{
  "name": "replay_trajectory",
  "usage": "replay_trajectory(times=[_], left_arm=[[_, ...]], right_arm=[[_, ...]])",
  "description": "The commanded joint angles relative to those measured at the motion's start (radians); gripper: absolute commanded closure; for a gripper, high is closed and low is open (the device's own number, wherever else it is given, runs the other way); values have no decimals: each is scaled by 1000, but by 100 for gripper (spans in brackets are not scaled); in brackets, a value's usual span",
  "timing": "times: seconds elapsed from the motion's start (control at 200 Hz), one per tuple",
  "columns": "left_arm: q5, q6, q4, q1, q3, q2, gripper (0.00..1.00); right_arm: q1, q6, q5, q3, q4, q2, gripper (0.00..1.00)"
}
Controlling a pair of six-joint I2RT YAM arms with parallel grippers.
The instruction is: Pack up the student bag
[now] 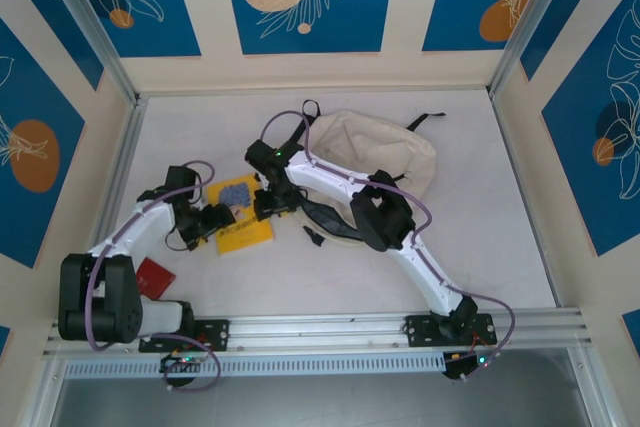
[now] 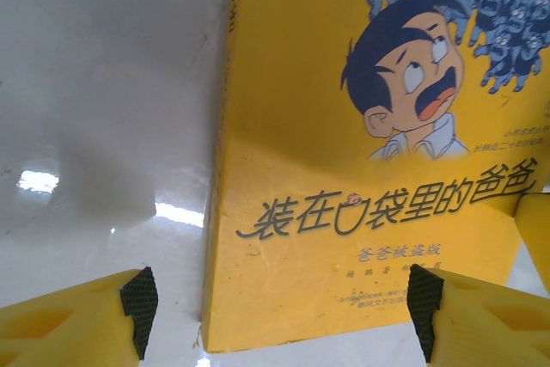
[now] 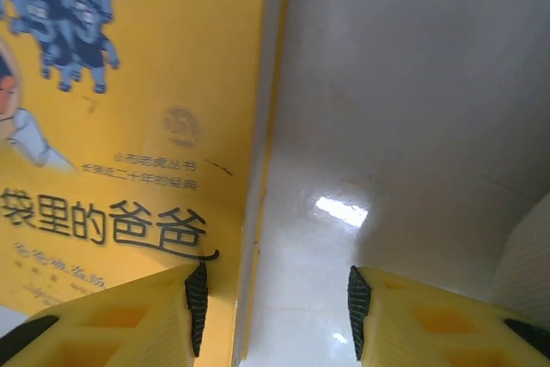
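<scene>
Straddling opposite long edges of the flat yellow paperback book [image 2: 344, 169]: left gripper [image 2: 279, 298] wide open, right gripper [image 3: 277, 298] half-open, both empty.

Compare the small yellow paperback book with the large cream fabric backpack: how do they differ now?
Size: the yellow paperback book is far smaller than the cream fabric backpack. Shape: the book is a flat rectangle; the backpack is soft and slumped. Place: the book lies nearer the arm bases; the backpack lies farther back. Both rest on the white table, the book outside the backpack.
</scene>
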Motion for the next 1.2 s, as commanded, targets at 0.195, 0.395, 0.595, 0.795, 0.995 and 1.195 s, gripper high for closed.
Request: replay_trajectory(times=[0.195,0.395,0.595,0.795,0.995,1.195], left_arm=[[64,-14,37,16,-44,50,22],[114,15,51,16,-39,84,29],[109,26,48,16,-38,99,34],[210,19,93,16,-43,112,38],[388,-41,188,16,-47,50,42],[461,-106,266,16,-41,-79,42]], right_arm=[[-6,-4,-12,20,-83,46,53],[-7,5,-12,-7,-82,52,56],[-6,8,-25,-17,-78,51,59],[-5,5,-52,-40,-74,42,65],[-12,11,-105,-84,-49,27,68],[-14,23,-155,-134,-23,9,68]])
